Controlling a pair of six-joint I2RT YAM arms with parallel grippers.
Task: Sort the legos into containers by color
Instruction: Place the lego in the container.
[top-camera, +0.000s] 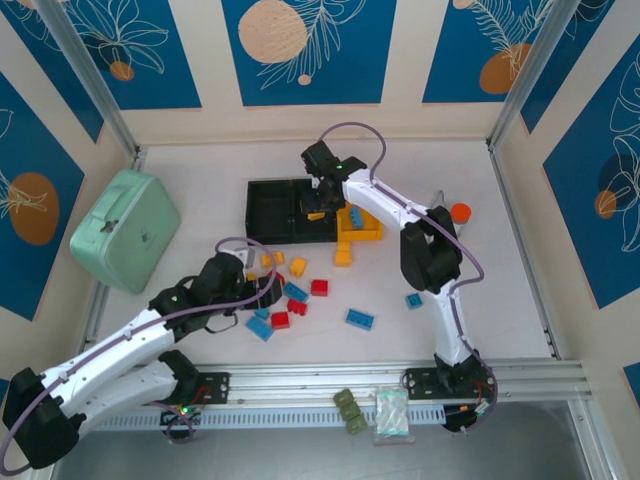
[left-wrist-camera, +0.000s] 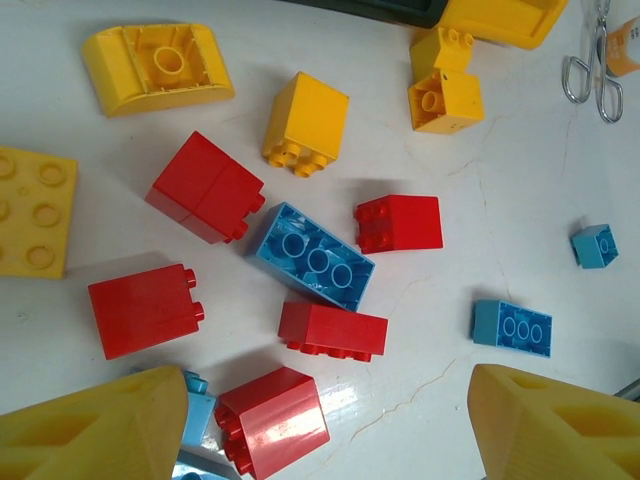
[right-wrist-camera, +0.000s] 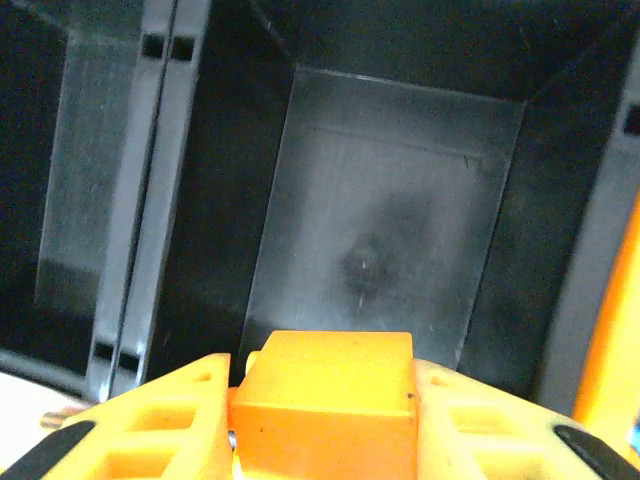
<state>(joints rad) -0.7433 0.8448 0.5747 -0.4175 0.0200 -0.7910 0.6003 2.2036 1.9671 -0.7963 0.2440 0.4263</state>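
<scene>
Taking the biggest thing first, the white surface (top-camera: 515, 290) carries a mint-green case (top-camera: 125, 230) at far left, well apart from the work. Its small front mark is too tiny to read. The containers (top-camera: 275, 210) sit near the far middle: two black bins joined to a yellow one (top-camera: 365, 232). The right tool (top-camera: 318, 205) hangs over the black bin beside the yellow one, its fingers pinched on a yellow brick (right-wrist-camera: 325, 400). From the right wrist that bin's floor looks bare below the brick. The left tool (top-camera: 268, 290) hovers low over the scatter with its jaws wide and nothing between them. By my reading the sort is barely begun: most of the legos (top-camera: 320, 288) lie loose on the surface near the bins. Red, yellow and light blue pieces are mixed there, among them a blue brick (left-wrist-camera: 315, 255) lying studs-down between red ones. No brand or lettering is legible on any brick or bin.
</scene>
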